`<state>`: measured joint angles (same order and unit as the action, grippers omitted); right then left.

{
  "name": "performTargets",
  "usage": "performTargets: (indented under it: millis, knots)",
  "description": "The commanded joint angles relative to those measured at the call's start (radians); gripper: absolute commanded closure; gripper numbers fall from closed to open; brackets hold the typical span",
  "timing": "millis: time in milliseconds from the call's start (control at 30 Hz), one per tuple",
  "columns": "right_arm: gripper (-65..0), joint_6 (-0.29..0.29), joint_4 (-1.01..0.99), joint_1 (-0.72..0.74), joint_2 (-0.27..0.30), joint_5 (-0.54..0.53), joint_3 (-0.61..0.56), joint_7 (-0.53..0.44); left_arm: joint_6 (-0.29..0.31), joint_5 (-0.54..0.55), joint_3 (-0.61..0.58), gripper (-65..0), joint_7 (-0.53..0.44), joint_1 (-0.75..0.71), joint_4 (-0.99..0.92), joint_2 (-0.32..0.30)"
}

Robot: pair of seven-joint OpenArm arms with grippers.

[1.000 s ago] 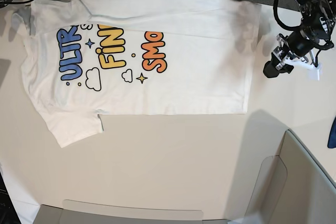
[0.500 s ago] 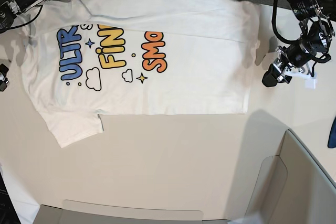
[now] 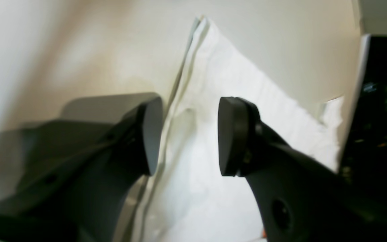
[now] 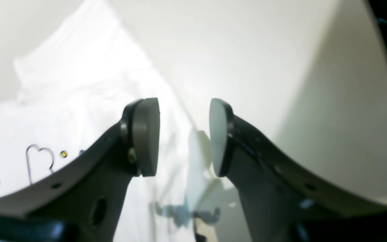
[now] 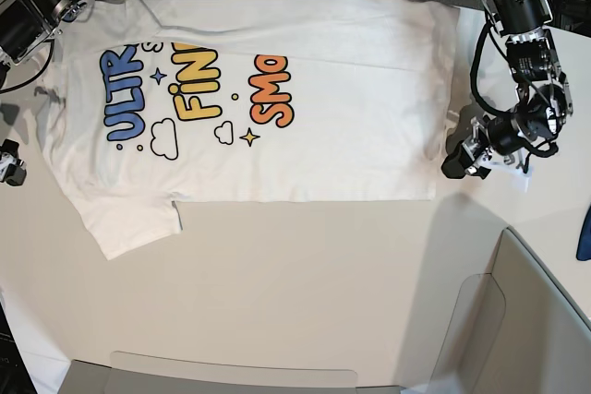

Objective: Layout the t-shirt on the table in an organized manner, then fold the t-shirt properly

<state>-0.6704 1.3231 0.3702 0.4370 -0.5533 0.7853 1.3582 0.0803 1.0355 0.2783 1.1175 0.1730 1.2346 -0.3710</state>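
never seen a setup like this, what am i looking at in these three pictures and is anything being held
This is a robot with two arms working over a table. One picture looks down from overhead; the other two come from cameras mounted on each wrist, so the two dark prongs in them are that arm's own fingers.

On the table lies a white t-shirt, partly folded, print facing up, with coloured cartoon lettering.

In the overhead picture the left hand is on the right side, beside the shirt's hem. Its own camera shows its fingers apart over the shirt's edge. The right hand is also open, near the shirt's other end; in the overhead picture only a sliver of it shows at the left edge.

Nothing is held: both hands are open and empty.
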Motion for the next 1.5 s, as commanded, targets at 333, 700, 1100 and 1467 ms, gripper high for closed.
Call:
performTargets:
  millis: [333,700,1100,1467]
  knots:
    - [-24.4,-0.028,-0.078,0.066,0.047,-0.009,-0.056,-0.013,0.082,-0.191,-0.121,-26.7,-0.15,0.093,-0.129,-0.02]
    - [-24.4,-0.028,-0.078,0.068,0.039,-0.011,-0.056,-0.013,0.204,-0.225,-0.119,-26.7,-0.159,0.095,-0.195,-0.006]
    - [-24.4,-0.028,-0.078,0.066,0.035,-0.011,-0.056,-0.013,0.209,-0.223,-0.121,-26.5,-0.124,0.096,-0.194,0.03]
    - [-24.4,-0.028,-0.078,0.066,0.006,-0.004,-0.056,-0.013,0.27,-0.231,-0.121,-2.0,-0.104,0.129,-0.194,0.048]
